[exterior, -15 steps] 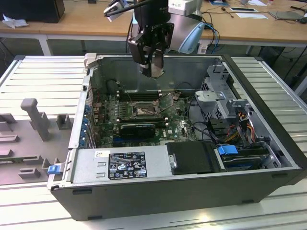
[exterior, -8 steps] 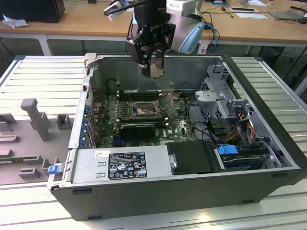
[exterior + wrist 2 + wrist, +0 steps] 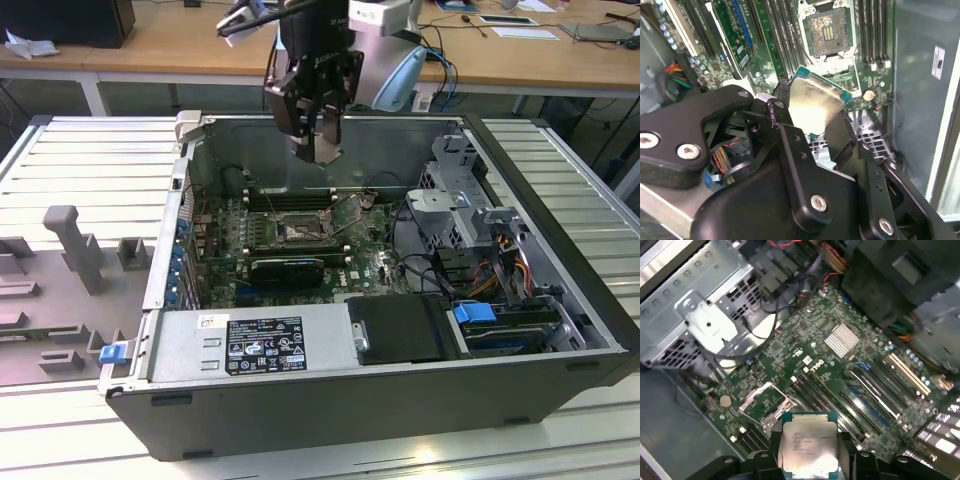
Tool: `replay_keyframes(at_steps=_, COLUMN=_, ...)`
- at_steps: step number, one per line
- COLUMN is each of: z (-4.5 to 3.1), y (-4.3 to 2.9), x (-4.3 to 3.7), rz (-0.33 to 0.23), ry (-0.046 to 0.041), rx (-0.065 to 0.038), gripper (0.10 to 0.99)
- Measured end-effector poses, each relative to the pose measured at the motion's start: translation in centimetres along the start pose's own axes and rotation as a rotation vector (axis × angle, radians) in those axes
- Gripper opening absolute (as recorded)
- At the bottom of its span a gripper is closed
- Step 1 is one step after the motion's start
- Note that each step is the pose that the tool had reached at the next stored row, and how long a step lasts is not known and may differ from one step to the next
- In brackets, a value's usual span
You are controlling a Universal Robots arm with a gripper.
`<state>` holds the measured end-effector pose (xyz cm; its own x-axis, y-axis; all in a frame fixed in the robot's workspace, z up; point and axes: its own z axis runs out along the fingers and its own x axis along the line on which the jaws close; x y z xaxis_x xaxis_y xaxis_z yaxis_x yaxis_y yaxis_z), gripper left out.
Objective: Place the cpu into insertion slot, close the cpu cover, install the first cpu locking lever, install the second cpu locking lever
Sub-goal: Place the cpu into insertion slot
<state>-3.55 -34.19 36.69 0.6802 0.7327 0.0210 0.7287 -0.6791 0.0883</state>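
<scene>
Exterior view looks down into the case [image 3: 400, 400] from afar; both wrist views, seemingly nearer, share the insertion slot [image 3: 827, 31] [image 3: 765, 402].

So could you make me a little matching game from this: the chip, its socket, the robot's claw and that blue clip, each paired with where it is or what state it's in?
Things:
1. cpu
2. insertion slot
3. gripper
4. blue clip

Places or states:
A. empty, on the green board
B. above the open case, shut on something
C. gripped, silvery top showing
D. at the case's near corner, on the exterior view's left

Pairs: 1-C, 2-A, 3-B, 4-D.
</scene>
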Motion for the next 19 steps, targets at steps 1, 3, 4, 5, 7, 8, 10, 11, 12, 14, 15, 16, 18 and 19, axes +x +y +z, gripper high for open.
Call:
replay_keyframes(at_steps=1, z=0.06, y=-0.01, x=0.00, rz=-0.033, ry=0.0030, rx=0.001, gripper=0.529)
replay_keyframes(at_steps=3, z=0.21, y=-0.02, x=-0.01, rz=-0.107, ry=0.0096, rx=0.002, gripper=0.529)
replay_keyframes(at_steps=4, z=0.28, y=-0.03, x=-0.01, rz=-0.143, ry=0.0127, rx=0.003, gripper=0.529)
replay_keyframes(at_steps=5, z=0.37, y=-0.04, x=-0.01, rz=-0.184, ry=0.0163, rx=0.004, gripper=0.529)
replay_keyframes(at_steps=7, z=0.53, y=-0.05, x=-0.01, rz=-0.268, ry=0.0237, rx=0.006, gripper=0.529)
replay_keyframes(at_steps=8, z=0.58, y=-0.05, x=-0.01, rz=-0.300, ry=0.0266, rx=0.006, gripper=0.529)
replay_keyframes(at_steps=10, z=0.68, y=-0.06, x=-0.01, rz=-0.362, ry=0.0322, rx=0.008, gripper=0.529)
replay_keyframes(at_steps=11, z=0.71, y=-0.07, x=-0.01, rz=-0.382, ry=0.0338, rx=0.008, gripper=0.529)
replay_keyframes(at_steps=12, z=0.73, y=-0.07, x=-0.01, rz=-0.400, ry=0.0355, rx=0.008, gripper=0.529)
replay_keyframes(at_steps=14, z=0.77, y=-0.07, x=-0.01, rz=-0.452, ry=0.0401, rx=0.009, gripper=0.529)
replay_keyframes(at_steps=15, z=0.78, y=-0.07, x=-0.02, rz=-0.474, ry=0.0420, rx=0.010, gripper=0.529)
replay_keyframes(at_steps=16, z=0.79, y=-0.07, x=-0.02, rz=-0.502, ry=0.0444, rx=0.010, gripper=0.529)
replay_keyframes(at_steps=18, z=0.82, y=-0.08, x=-0.02, rz=-0.555, ry=0.0491, rx=0.012, gripper=0.529)
replay_keyframes(at_steps=19, z=0.83, y=-0.08, x=-0.02, rz=-0.567, ry=0.0503, rx=0.012, gripper=0.529)
